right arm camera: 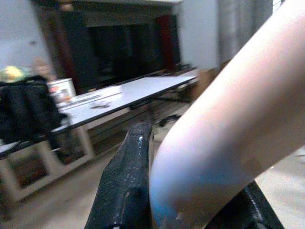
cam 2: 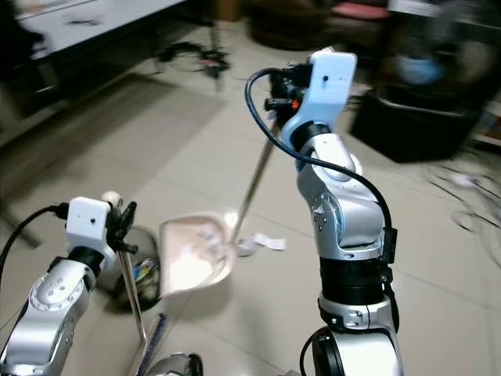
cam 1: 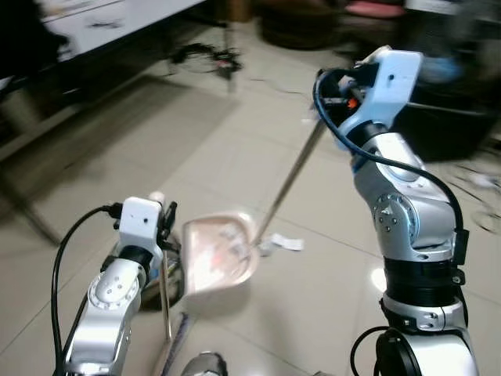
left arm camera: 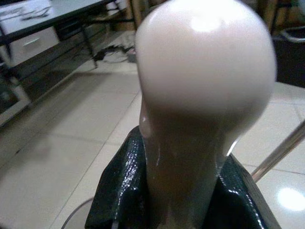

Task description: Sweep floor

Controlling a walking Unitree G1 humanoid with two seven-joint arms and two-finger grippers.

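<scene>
The left claw (left arm camera: 186, 200) pinches the broom handle (left arm camera: 205, 95); the right claw (right arm camera: 190, 191) pinches the dustpan handle (cam 1: 293, 176) over paper scraps (cam 1: 282, 244).

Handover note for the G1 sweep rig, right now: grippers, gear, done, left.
Left gripper: shut on the broom handle, holding the broom over the tile floor.
Right gripper: shut on the dustpan handle; the dustpan pole slants down to the pan.
Done: some scraps sit in the pan.
Left: a white paper scrap lies just outside the pan; probably bring the pan over the bin next.
</scene>
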